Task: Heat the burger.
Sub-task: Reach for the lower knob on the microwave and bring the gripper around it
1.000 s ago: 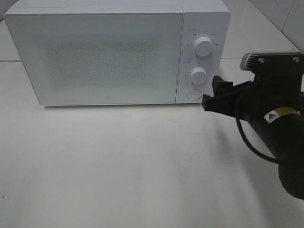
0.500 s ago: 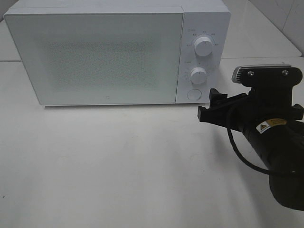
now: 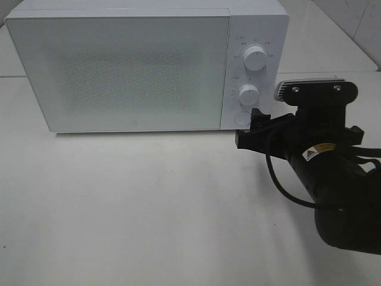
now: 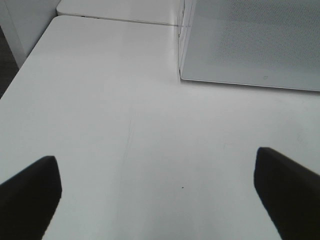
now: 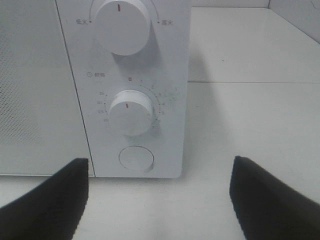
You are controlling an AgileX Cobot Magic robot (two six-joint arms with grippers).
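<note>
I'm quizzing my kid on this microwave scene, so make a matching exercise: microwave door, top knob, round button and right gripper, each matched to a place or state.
1 microwave door
2 top knob
3 round button
4 right gripper

A jaws open, facing the controls
B shut
C below both knobs
D highest on the control panel

Pairs: 1-B, 2-D, 3-C, 4-A

The microwave (image 3: 131,65) stands on the table (image 3: 119,208) toward eleven o'clock. On its right side the upper knob (image 3: 255,58) sits at twelve of the lower knob (image 3: 249,95), the button (image 3: 241,118) at six — with the right gripper (image 3: 247,128) just before it.
</note>
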